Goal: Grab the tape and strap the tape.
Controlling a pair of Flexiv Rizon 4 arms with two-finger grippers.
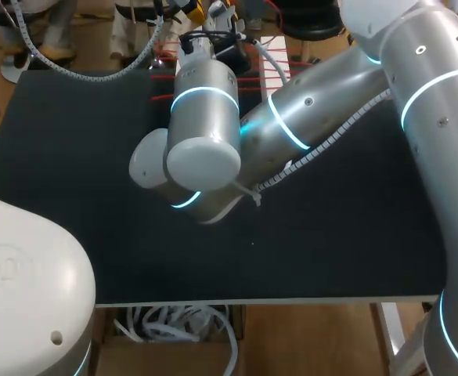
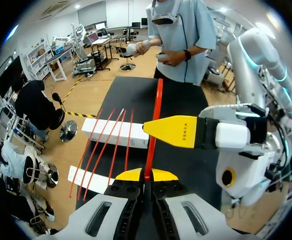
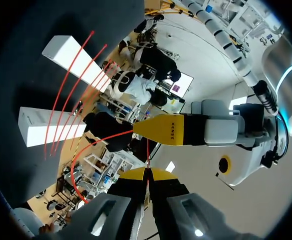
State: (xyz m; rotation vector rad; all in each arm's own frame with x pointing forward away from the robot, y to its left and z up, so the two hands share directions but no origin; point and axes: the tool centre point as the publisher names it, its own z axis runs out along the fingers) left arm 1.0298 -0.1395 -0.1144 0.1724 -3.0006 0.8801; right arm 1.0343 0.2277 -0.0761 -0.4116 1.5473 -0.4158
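The red tape (image 2: 153, 127) runs straight ahead from between my left gripper's (image 2: 145, 175) yellow tips, which are shut on it, over the black table. My right gripper's yellow finger (image 2: 178, 131) crosses just above the tape, close ahead of the left one. In the right wrist view my right gripper (image 3: 146, 174) is shut on a thin red strand of the tape (image 3: 147, 152), which rises to the left finger (image 3: 165, 129) and loops off sideways. In the head view my right arm's wrist (image 1: 205, 102) hides most of both grippers at the far edge.
Two white bars (image 2: 115, 132) (image 2: 88, 179) lie on the black table (image 1: 72, 172), with several red strips (image 2: 106, 145) stretched across them, beside the held tape. The same strips (image 1: 213, 78) show past my right arm's wrist. My right arm's elbow (image 1: 201, 168) hangs by the table's far right corner.
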